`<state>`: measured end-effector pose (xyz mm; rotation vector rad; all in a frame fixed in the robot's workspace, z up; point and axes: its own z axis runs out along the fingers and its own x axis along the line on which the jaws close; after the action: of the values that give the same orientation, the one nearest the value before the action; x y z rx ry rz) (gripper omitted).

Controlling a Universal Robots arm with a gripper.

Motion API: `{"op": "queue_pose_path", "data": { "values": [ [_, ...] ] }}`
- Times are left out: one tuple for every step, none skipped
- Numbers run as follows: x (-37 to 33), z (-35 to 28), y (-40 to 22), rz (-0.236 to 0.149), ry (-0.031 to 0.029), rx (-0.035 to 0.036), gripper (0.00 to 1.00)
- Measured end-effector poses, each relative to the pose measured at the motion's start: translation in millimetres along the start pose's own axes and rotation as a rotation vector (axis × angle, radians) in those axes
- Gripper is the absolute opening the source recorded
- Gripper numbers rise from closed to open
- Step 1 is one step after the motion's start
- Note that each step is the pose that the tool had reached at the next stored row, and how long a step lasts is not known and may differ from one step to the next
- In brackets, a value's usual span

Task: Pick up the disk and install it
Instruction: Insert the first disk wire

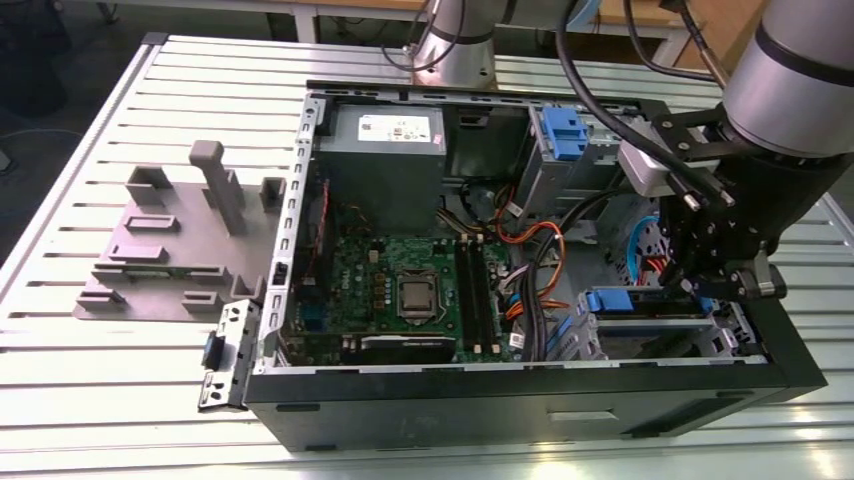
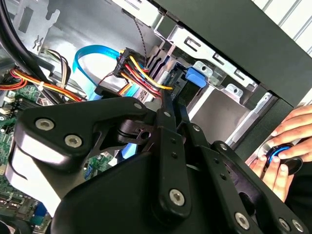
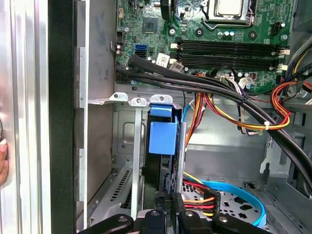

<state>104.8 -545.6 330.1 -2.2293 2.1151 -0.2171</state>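
Observation:
The disk [image 3: 162, 138] stands on edge in the drive bay at the front corner of the open computer case [image 1: 534, 395], its blue carrier bracket facing the motherboard. The bracket's blue tab [image 2: 195, 76] pokes out past the fingers in the second wrist view. In the exterior view the disk [image 1: 625, 300] shows blue in the bay on that view's right. My gripper [image 3: 170, 208] reaches down into the case and is shut at the disk's top edge, its fingers together. The gripper [image 1: 710, 288] hangs right over the bay.
Orange, yellow and black cables [image 3: 229, 114] and a blue data cable [image 3: 234, 187] run close beside the bay. The motherboard [image 1: 400, 290] covers part of the case floor. A grey plastic holder [image 1: 174, 240] stands on the slatted table. A person's hand [image 2: 287, 146] rests outside the case wall.

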Motion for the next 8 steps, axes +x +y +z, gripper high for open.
{"op": "queue_pose_path", "data": {
  "values": [
    [0.0,0.0,0.0,0.000,-0.0002,0.0000,0.17],
    [0.0,-0.2,0.0,0.000,-0.0004,0.0000,0.17],
    [0.1,-0.5,-0.1,0.000,-0.0004,0.0000,0.17],
    [0.1,-0.9,-0.1,0.000,-0.0003,0.0000,0.17],
    [0.1,-1.4,-0.2,0.000,0.0000,0.0001,0.17],
    [0.1,-1.5,-0.2,0.000,-0.0002,0.0002,0.17],
    [0.1,-1.5,-0.2,0.002,-0.0001,0.0001,0.17],
    [0.1,-1.5,-0.2,0.004,0.0004,0.0000,0.17]
  ]
}}
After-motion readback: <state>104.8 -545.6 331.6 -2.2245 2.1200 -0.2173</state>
